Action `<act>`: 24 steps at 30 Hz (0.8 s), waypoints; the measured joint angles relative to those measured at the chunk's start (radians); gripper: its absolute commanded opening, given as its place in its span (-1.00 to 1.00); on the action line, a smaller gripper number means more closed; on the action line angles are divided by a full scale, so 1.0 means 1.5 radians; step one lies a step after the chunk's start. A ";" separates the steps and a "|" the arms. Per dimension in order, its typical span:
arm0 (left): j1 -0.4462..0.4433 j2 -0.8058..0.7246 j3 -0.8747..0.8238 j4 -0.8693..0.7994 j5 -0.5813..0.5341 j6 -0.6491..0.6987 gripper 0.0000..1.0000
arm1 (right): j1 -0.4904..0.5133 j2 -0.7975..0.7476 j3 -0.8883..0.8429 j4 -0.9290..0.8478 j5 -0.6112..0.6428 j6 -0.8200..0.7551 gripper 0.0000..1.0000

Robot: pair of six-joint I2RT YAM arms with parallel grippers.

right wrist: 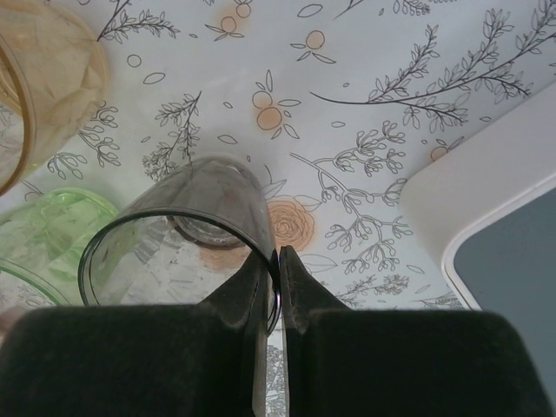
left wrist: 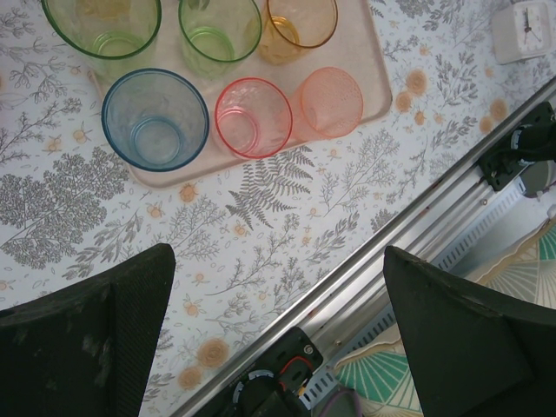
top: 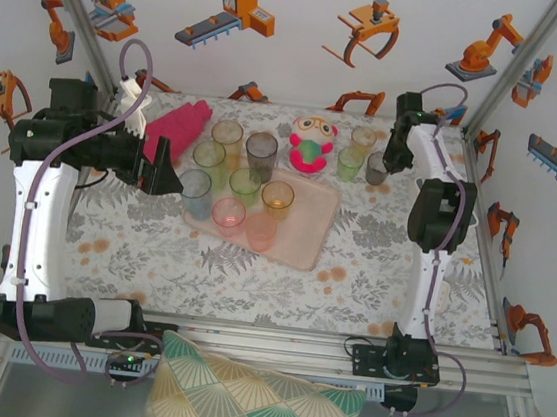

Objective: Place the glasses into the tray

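Note:
The beige-pink tray (top: 307,240) lies mid-table and holds several tinted glasses, among them a blue glass (left wrist: 155,119), a pink glass (left wrist: 253,116) and a pale orange glass (left wrist: 331,102). At the back right a grey glass (right wrist: 187,234) stands on the tablecloth beside a green glass (right wrist: 48,230) and an amber glass (right wrist: 43,69). My right gripper (right wrist: 278,261) is shut on the grey glass's rim (top: 377,167), one finger inside and one outside. My left gripper (left wrist: 278,321) hangs open and empty over the table near the tray's left end (top: 167,171).
A red-green plush toy (top: 312,144) sits behind the tray, and a magenta cloth (top: 177,125) lies at the back left. A white box (right wrist: 486,200) lies just right of the grey glass. The metal rail (left wrist: 417,234) marks the table's front edge.

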 measured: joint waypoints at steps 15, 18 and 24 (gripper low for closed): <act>-0.005 0.009 0.020 0.003 0.000 -0.001 0.94 | -0.004 -0.057 -0.055 0.004 0.003 -0.008 -0.82; -0.005 0.011 0.022 0.003 -0.001 -0.003 0.94 | -0.004 -0.070 -0.067 0.008 0.003 -0.008 -0.83; -0.005 0.011 0.022 0.003 0.000 -0.003 0.94 | -0.004 -0.118 -0.112 0.013 0.002 -0.008 -0.82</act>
